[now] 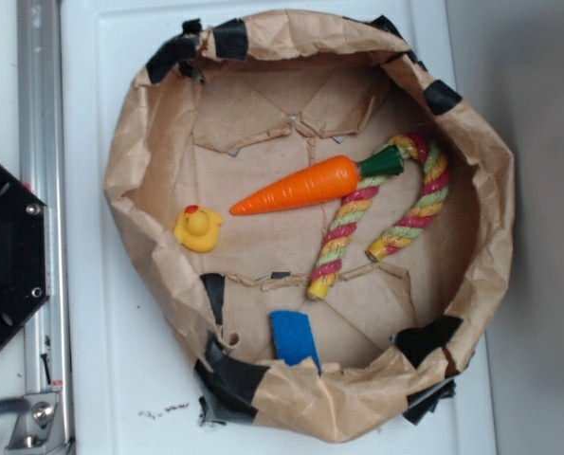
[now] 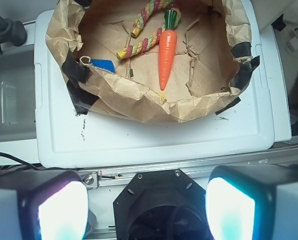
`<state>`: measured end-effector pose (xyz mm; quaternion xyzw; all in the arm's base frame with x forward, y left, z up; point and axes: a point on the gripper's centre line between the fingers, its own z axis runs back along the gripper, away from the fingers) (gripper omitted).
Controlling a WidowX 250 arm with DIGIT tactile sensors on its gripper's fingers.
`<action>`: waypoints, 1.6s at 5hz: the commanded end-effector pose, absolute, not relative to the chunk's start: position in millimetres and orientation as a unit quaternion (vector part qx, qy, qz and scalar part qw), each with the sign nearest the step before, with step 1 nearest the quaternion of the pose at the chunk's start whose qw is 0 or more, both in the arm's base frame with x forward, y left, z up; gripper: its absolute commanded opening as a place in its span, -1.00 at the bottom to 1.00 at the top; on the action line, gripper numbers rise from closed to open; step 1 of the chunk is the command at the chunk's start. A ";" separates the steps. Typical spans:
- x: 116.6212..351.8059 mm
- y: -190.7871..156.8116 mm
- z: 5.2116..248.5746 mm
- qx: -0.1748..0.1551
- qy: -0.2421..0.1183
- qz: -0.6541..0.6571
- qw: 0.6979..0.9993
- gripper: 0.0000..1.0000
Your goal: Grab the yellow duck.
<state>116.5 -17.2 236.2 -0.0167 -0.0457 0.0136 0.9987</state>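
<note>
My gripper (image 2: 146,205) stands wide open and empty outside the paper bowl (image 1: 495,227), so I should descend straight over the yellow duck (image 1: 198,229) just inside the bowl's wall, beyond the carrot (image 1: 300,187) tip.

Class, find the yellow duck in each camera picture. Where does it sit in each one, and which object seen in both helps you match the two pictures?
Exterior view: the yellow duck sits at the left of the paper bowl, just beyond the carrot's tip.
Wrist view: only a small yellow bit of the duck is visible, just below the carrot's tip; the bowl's near wall seems to hide the rest.
Shared landmark: the carrot.
</note>
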 end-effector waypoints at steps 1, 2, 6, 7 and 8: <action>116.5 -17.2 236.2 -0.017 -0.046 0.014 0.999 1.00; 141.4 20.2 215.6 -0.003 -0.030 0.071 0.997 1.00; 238.6 25.4 116.0 0.040 0.023 0.061 0.997 1.00; 230.9 38.3 91.7 0.038 0.040 0.051 0.997 1.00; 214.0 31.7 82.0 0.005 0.048 -0.012 0.999 1.00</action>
